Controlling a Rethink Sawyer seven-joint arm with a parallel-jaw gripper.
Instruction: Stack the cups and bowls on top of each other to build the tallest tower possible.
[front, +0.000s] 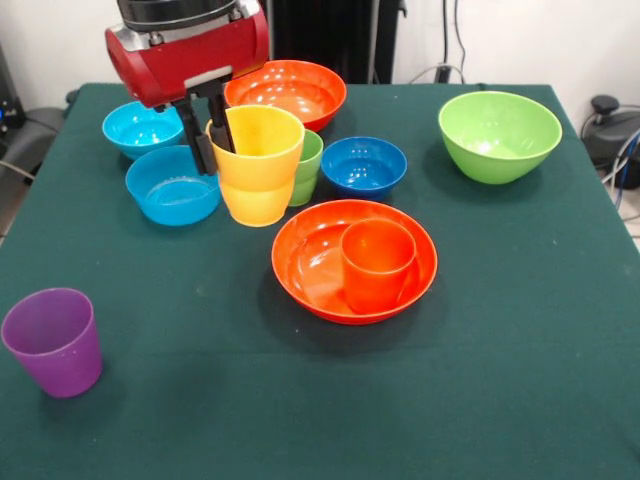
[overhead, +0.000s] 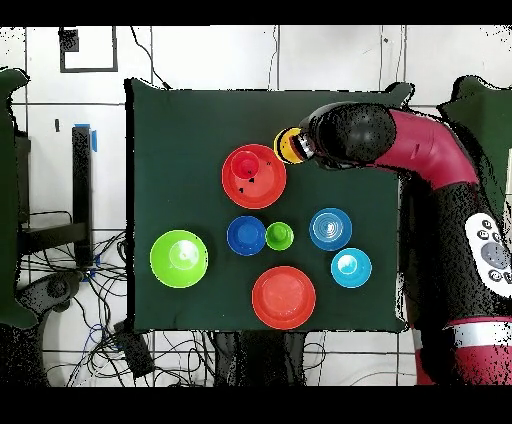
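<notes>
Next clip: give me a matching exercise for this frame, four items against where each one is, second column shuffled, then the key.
Items:
1. yellow cup
2. orange cup
3. purple cup
4. green cup

Places:
A. standing alone at the table's near left corner in the front view
B. held by the gripper, one finger inside the rim and one outside
C. inside an orange bowl
D. on the cloth beside the dark blue bowl

Pairs: 1-B, 2-C, 3-A, 4-D
</notes>
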